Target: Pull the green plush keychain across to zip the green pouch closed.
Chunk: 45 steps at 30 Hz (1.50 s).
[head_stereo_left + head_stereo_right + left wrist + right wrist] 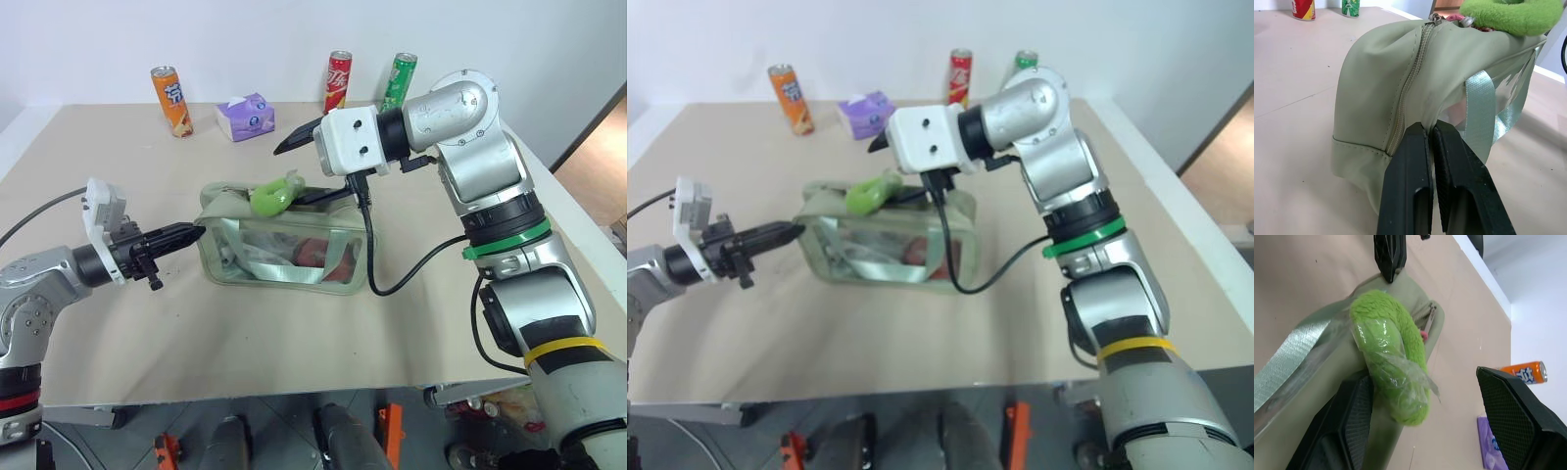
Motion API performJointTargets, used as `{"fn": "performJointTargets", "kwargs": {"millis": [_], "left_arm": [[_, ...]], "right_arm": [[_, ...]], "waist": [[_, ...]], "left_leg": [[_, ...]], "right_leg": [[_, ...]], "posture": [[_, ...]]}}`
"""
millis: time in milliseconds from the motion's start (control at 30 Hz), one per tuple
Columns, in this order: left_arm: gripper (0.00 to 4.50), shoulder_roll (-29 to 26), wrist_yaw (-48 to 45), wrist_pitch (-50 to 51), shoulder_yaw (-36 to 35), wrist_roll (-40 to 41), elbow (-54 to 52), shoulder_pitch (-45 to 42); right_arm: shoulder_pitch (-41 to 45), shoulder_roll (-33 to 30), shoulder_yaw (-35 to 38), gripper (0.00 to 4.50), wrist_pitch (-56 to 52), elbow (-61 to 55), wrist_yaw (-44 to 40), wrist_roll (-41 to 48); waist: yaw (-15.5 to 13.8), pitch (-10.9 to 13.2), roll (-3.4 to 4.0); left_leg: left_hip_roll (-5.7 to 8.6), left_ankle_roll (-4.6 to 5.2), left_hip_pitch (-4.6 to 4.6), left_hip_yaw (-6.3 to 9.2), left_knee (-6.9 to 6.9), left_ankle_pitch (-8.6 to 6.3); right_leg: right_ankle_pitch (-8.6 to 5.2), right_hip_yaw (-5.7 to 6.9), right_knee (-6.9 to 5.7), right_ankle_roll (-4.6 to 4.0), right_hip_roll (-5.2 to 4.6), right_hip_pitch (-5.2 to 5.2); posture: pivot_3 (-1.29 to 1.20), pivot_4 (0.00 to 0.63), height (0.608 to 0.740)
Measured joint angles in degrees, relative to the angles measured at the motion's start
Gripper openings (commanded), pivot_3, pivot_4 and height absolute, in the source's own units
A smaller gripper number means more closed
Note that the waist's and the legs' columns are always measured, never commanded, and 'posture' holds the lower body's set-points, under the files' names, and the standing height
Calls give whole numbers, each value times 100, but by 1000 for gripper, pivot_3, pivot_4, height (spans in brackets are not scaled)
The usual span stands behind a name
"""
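The green plush keychain (274, 194) lies on top of the green pouch (284, 247), toward the pouch's left end, with a clear plastic film over part of its fuzz. It hangs from the zipper pull, which sits near that left end. The pouch rests on the tan table (294, 333), roughly at its centre, clear window facing the camera and webbing handles slack against the side.

The left gripper (1431, 134) is clamped on the fabric at the pouch's left end, just beside the zipper seam. This grip probably anchors the pouch so that it does not slide when the pull is drawn.

The right gripper (1422, 406) stands with its fingers wide apart. One finger (1354, 416) is just beside the keychain and the other is well clear, so the plush lies partly between them but is not yet gripped. The approach from above suits a pinch on the ring.

Along the far edge stand an orange can (171, 101), a purple tissue pack (245, 117), a red can (338, 82) and a green can (399, 80). Their labels are partly readable.
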<state>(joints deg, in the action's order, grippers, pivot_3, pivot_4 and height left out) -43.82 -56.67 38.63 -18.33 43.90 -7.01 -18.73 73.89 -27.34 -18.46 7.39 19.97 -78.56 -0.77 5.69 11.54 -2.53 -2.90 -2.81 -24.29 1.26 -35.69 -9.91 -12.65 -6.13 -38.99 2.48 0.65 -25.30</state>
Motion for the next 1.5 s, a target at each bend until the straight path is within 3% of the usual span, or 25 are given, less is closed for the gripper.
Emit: {"fn": "performJointTargets", "kwargs": {"millis": [133, 333, 667, 1333, 1500], "left_arm": [[0, 5, 3, -5, 0, -1, 14, 0], [0, 13, 7, -18, 0, -2, 36, -1], [0, 30, 6, -71, 6, -5, 91, -10], [0, 43, -36, -123, 201, -20, 299, -221], [0, 51, -46, -127, 228, -9, 289, -198]], "right_arm": [[-4, 38, 0, 2206, -67, -65, -129, 114], [-113, 64, -1, 64, -143, -167, -309, 262], [-227, -160, 0, 24, -221, -164, -458, 265], [-433, -1986, 381, 24, -396, 185, -254, 116], [-1332, -2711, 536, 24, -682, -118, -378, 80]], "waist": [[0, 0, 0], [0, 0, 0], [-1, 0, 0], [-54, 1, 2], [-129, 0, 1]], "left_leg": [[0, 0, 0, 1, 0, 0], [0, 0, 0, 3, 0, 0], [0, 0, 0, 4, 0, 0], [4, 0, 0, -3, -2, 0], [5, 0, 1, -7, 0, -1]], "right_leg": [[0, 1, 0, 0, 0, 0], [0, 3, 0, 0, 0, 1], [-1, 5, 0, -1, 0, 1], [-14, -2, 1, -19, -3, 1], [-23, -5, 2, -22, -4, 1]], "posture": [[0, 150, 740], [0, 150, 740], [0, 150, 740], [0, 150, 740], [0, 150, 740]]}}
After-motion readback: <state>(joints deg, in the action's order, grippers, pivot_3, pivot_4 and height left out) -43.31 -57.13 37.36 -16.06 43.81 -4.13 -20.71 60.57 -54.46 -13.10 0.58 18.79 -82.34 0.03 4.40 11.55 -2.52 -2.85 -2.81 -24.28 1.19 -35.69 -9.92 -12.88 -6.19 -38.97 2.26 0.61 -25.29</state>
